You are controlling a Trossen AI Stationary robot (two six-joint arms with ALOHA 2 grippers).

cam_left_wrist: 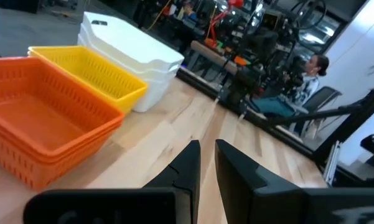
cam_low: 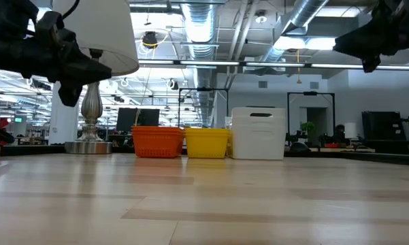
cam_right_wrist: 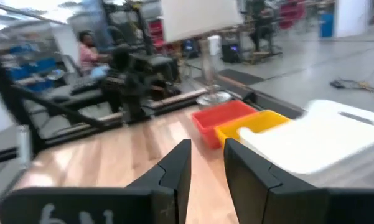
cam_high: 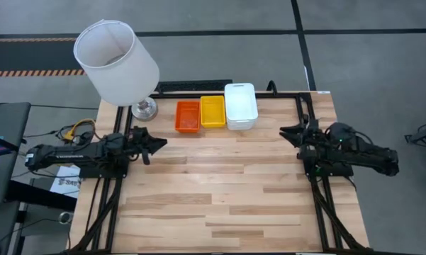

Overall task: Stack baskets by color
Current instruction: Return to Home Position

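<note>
Three stacks of baskets stand side by side along the table's far edge. They are orange (cam_high: 188, 116), yellow (cam_high: 213, 111) and slightly larger white (cam_high: 240, 105), each resting on its bottom. The low view shows the orange (cam_low: 158, 141), yellow (cam_low: 206, 142) and white (cam_low: 258, 133) stacks in a row. My left gripper (cam_high: 159, 144) hovers level above the table's left side, near the orange stack (cam_left_wrist: 43, 118), fingers nearly together and holding nothing. My right gripper (cam_high: 287, 132) hovers level at the table's right, pointing toward the white stack (cam_right_wrist: 323, 140), partly open and holding nothing.
A lamp with a big white cylindrical shade (cam_high: 117, 60) stands on its metal base (cam_high: 144, 108) at the far left corner, beside the orange stack. Bare wood (cam_high: 220, 191) spreads between the arms and toward the near edge. A seated person (cam_left_wrist: 314, 71) shows beyond the table.
</note>
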